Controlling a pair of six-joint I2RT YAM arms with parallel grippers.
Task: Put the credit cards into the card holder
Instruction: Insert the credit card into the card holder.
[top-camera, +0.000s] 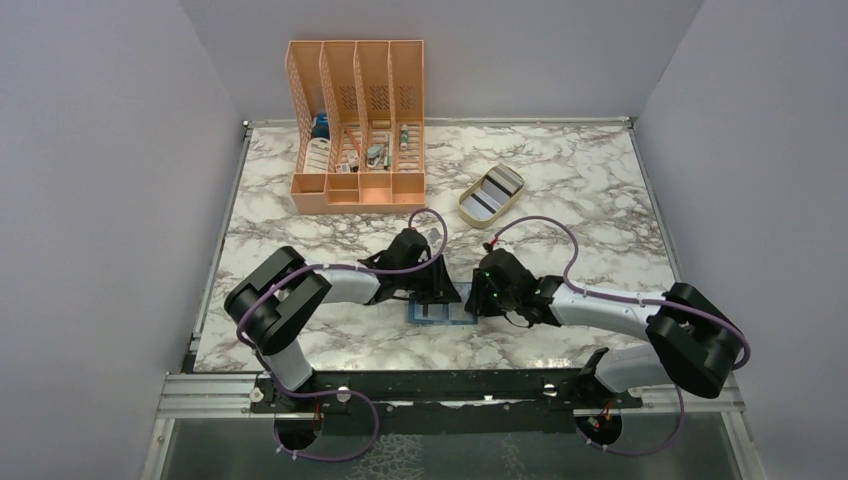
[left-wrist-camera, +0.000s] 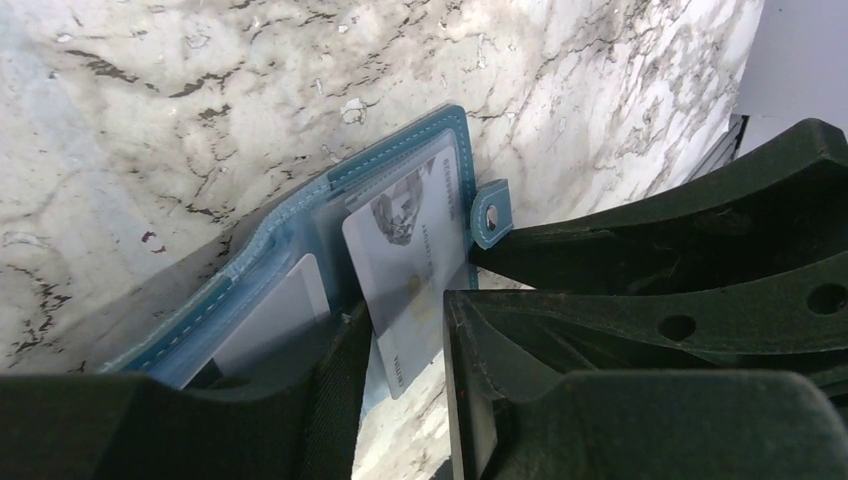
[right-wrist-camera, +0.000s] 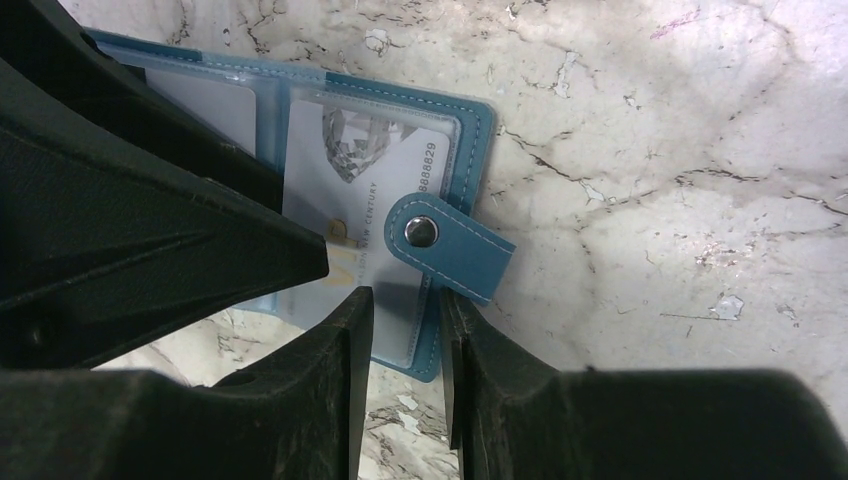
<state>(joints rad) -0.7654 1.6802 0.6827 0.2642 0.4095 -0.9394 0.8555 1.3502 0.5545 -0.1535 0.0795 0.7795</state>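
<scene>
Position: the card holder (top-camera: 440, 312) lies open and flat on the marble table (top-camera: 600, 200), low in the centre of the overhead view, with both arms converged on it.

Contents: a grey card (left-wrist-camera: 400, 260) sits partly inside the right-hand clear slot, its lower end projecting out of the pocket. A pale card (left-wrist-camera: 290, 300) occupies the slot to the left. More striped cards (top-camera: 495, 190) lie in the beige tray (top-camera: 470, 205), upper right of centre, below and right of the orange rack (top-camera: 357, 180). They are too small to count.

Left gripper (left-wrist-camera: 405, 315): the jaws stand narrowly apart, one on each side of the grey card's projecting end. Whether they actually clamp it cannot be determined.

Right gripper (right-wrist-camera: 405, 300): the jaws are narrowly parted over the holder's lower edge, just beside the strap tab (right-wrist-camera: 455, 250). A firm pinch cannot be confirmed.

Assessment: the step in hand is seating the grey card. The next move calls for a straight push along the slot's line while the holder is held steady. A skewed push risks jamming the card at the pocket mouth or sliding the holder.
</scene>
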